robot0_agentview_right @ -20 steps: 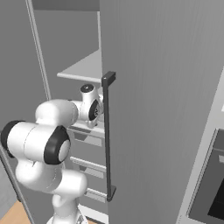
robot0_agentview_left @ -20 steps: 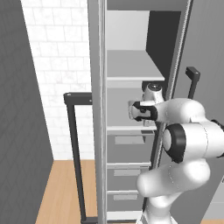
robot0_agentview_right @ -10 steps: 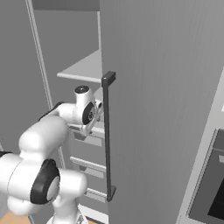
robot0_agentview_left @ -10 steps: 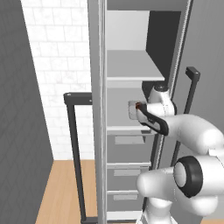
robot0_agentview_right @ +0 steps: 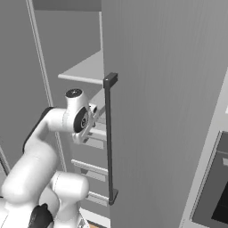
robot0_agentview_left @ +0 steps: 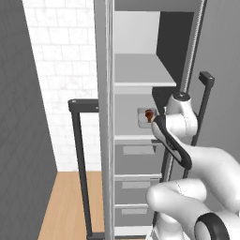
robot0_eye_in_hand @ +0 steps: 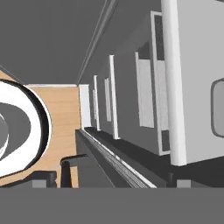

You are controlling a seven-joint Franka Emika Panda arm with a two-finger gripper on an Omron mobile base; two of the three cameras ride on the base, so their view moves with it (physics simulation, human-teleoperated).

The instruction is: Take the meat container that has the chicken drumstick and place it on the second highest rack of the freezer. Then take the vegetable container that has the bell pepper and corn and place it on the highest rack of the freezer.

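The meat container (robot0_agentview_left: 143,118), a pale tray with the reddish-brown chicken drumstick (robot0_agentview_left: 150,114) in it, rests on the second highest rack (robot0_agentview_left: 129,138) of the open freezer (robot0_agentview_left: 136,61). The highest rack (robot0_agentview_left: 140,83) above it is bare. My wrist (robot0_agentview_left: 180,108) hangs just right of the tray, apart from it. In the hand view my gripper (robot0_eye_in_hand: 113,183) is open with nothing between its fingertips (robot0_eye_in_hand: 43,182), looking down past the drawer fronts (robot0_eye_in_hand: 144,94) to the wooden floor. The vegetable container, bell pepper and corn are out of view.
The freezer door (robot0_agentview_right: 169,111) with its long black bar handle (robot0_agentview_right: 109,138) stands open right beside the arm. A second black handle (robot0_agentview_left: 79,154) stands at the left. Drawer fronts (robot0_agentview_left: 136,157) fill the cabinet below the racks. A black-windowed oven (robot0_agentview_right: 218,191) is at the far right.
The hand has drawn back from the tray and turned to face down, and the arm's elbow has swung lower. The meat container stays on the second highest rack.
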